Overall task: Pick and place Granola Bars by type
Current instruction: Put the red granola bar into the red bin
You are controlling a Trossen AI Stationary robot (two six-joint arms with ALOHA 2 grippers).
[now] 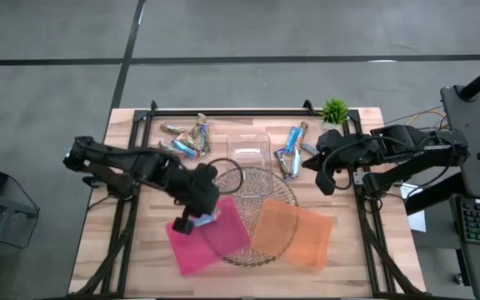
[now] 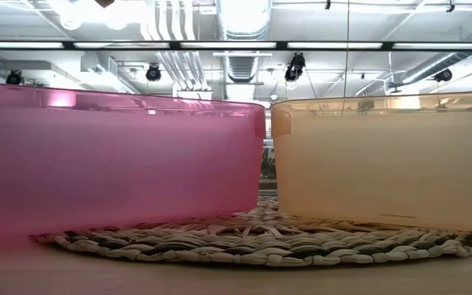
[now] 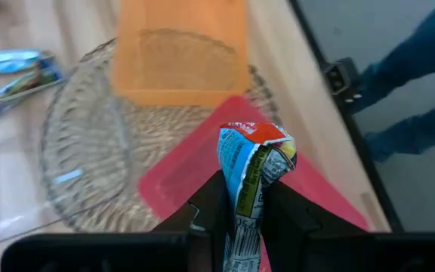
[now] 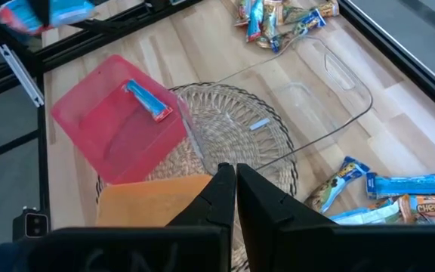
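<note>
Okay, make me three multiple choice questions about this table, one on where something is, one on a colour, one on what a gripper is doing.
1. Where is the left gripper?
A. over the pink tray
B. over the clear box
C. off the table

2. What colour is the tray beside the pink one?
A. green
B. orange
C. black

3. What is the left gripper's state?
A. open and empty
B. shut on nothing
C. shut on a granola bar

Answers: 1 A, the high view shows it above the pink tray. 2 B, the neighbouring tray is orange. 3 C, the left wrist view shows a wrapper pinched between its fingers.
</note>
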